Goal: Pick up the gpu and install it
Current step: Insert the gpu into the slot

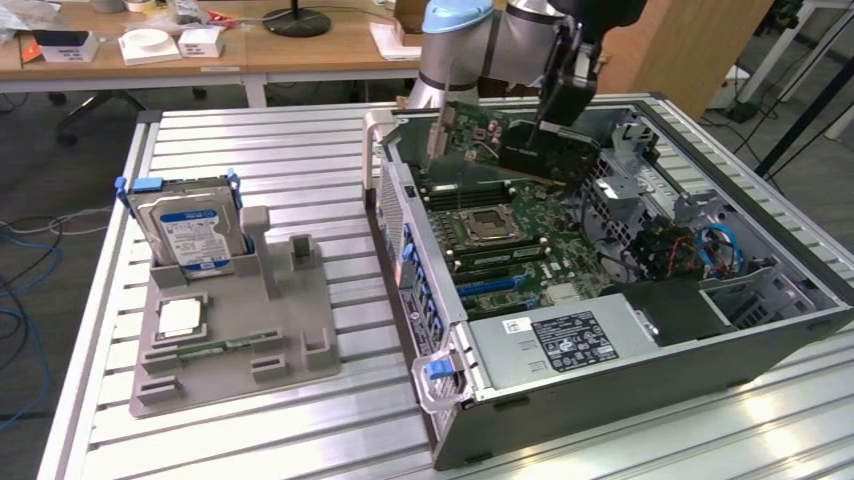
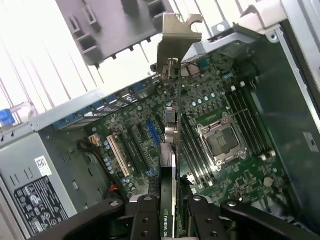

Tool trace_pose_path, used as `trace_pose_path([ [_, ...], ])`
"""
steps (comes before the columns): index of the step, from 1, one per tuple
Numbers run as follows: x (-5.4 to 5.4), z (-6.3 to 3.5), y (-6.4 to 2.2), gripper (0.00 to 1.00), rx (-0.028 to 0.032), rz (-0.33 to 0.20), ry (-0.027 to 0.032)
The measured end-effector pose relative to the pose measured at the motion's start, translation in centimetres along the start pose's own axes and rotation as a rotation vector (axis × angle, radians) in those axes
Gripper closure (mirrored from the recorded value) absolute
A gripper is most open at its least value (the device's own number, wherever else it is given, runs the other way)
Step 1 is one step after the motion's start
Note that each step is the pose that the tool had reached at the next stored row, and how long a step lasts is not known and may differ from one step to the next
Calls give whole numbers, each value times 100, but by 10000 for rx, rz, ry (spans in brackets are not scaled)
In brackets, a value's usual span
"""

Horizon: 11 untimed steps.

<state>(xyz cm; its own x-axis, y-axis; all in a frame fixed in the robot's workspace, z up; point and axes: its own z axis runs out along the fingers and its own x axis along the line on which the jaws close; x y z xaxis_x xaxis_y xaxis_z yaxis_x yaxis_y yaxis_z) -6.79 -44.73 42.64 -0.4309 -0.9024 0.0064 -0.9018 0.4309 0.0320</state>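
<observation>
Hanging gpu (image 1: pixel 534 155) clamped within claw (image 1: pixel 545 122)

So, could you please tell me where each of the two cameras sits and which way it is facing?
Exterior view: off the arm and raised, looking down into the open computer case; the arm and gripper show, holding the gpu.
Wrist view: on the wrist, looking down along the gpu's edge at the motherboard; the gripper fingers show.
Shared: gpu, motherboard, CPU socket.
</observation>
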Motion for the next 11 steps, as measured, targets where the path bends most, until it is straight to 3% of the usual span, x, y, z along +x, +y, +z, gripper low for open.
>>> trace_pose_path([
  [11, 0, 13, 0, 74, 13, -1999, 64],
])
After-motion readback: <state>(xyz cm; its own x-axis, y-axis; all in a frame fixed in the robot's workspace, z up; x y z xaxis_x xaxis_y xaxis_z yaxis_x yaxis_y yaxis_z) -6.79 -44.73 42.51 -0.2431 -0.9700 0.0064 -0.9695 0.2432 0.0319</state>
